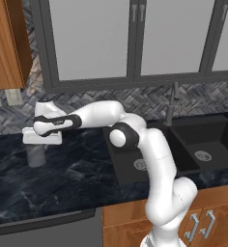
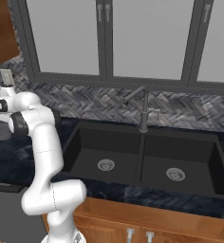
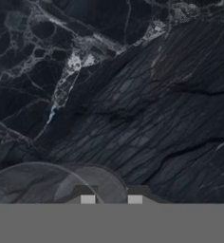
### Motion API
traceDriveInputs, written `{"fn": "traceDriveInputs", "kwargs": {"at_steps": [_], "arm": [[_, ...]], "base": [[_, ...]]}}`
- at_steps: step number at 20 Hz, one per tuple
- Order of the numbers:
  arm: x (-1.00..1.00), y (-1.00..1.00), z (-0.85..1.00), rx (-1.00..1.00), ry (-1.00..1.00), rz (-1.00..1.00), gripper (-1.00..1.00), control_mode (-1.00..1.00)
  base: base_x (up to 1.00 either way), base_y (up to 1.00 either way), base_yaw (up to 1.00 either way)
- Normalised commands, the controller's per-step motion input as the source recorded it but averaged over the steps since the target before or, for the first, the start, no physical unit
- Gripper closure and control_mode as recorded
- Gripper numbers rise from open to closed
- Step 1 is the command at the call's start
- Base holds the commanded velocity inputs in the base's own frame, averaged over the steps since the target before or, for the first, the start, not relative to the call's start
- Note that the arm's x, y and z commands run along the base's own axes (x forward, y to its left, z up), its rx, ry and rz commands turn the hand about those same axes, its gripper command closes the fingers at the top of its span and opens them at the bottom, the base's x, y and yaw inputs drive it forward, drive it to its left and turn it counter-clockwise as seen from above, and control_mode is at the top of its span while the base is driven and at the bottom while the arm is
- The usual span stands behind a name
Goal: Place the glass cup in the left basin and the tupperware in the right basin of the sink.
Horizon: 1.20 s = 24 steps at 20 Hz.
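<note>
Counter (image 1: 63,178): polished black marble slab, pale grey veining, flat; in the hand view the veins read as fine white cracks over dark streaks.

Backsplash (image 1: 135,103): grey herringbone tile running under frosted window panes in dark frames.

Sink (image 2: 147,159): matte black, rectangular, 2 wells split by a centre divider. Left basin (image 2: 97,152) and right basin (image 2: 190,163) each hold 1 round silver drain and nothing else. Dark grey faucet (image 2: 143,111) stands behind the divider, slim and curved.

Lower cabinets (image 1: 207,222): warm wood grain, 2 silver bar handles.

Arm (image 1: 154,159): glossy white shells, dark joints, stretched out to the left over the counter.

Glass cup (image 1: 37,154): small translucent greyish cylinder, no handle, upright on the counter directly beneath the hand; nothing visible inside. In the hand view its curved rim crosses between the fingertips.

Gripper (image 3: 111,199): 2 small dark fingers drawn in narrow, 1 inside the rim and 1 outside, pinching the glass cup's wall.

No legible writing or labels anywhere.
</note>
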Motion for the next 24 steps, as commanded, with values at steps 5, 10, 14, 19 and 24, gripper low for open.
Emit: {"fn": "traceDriveInputs", "kwargs": {"at_steps": [5, 10, 14, 19, 24], "arm": [[-0.05, -0.01, -0.01, 0.0, -0.02, 0.0, 1.0, -1.0], [-0.43, -0.36, 0.05, -0.01, -0.14, 0.0, 1.0, -1.0], [-0.56, -0.65, 0.09, 0.0, -0.1, -0.01, 1.0, -1.0], [-0.54, -0.71, 0.01, 0.0, -0.05, -0.01, 1.0, -1.0], [-0.42, -0.77, 0.06, 0.0, -0.03, 0.0, 1.0, -1.0]], "base": [[0.0, 0.0, 0.0], [0.0, 0.0, 0.0], [0.0, 0.0, 0.0], [0.0, 0.0, 0.0], [0.0, 0.0, 0.0]]}}
